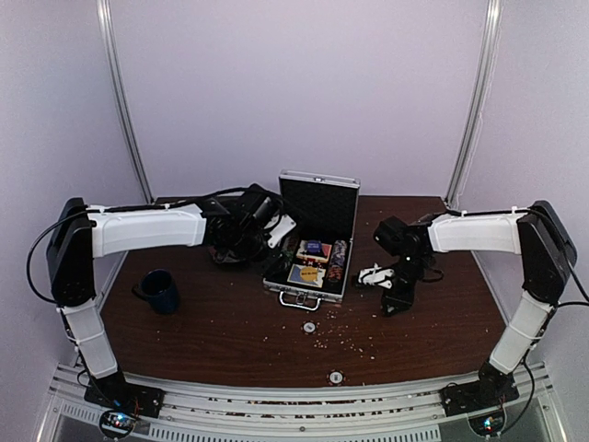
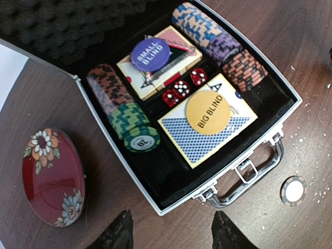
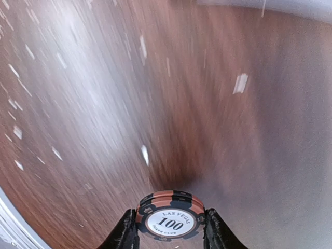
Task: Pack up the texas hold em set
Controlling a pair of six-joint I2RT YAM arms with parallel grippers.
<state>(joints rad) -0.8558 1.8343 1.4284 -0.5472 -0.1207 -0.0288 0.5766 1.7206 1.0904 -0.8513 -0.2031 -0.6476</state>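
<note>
The silver case [image 2: 129, 176] lies open on the brown table, its foam-lined lid [image 1: 318, 204] upright. Inside are two rows of poker chips [image 2: 122, 111], three red dice [image 2: 181, 88], a pink card box [image 2: 179, 57] under a blue "small blind" disc [image 2: 150, 54], and a blue-backed deck under a yellow "big blind" disc [image 2: 207, 112]. My left gripper [image 2: 174, 233] hovers open above the table by the case's front corner. To the right of the case, my right gripper [image 3: 170, 231] is shut on two stacked orange-and-black "100" chips [image 3: 170, 218], lifted off the table.
A red flowered plate [image 2: 52, 176] lies left of the case. One loose chip [image 2: 293, 190] rests in front of the handle and another [image 1: 336, 377] near the table's front edge. A dark blue mug [image 1: 161, 290] stands at the left. Pale crumbs [image 1: 345, 341] dot the front.
</note>
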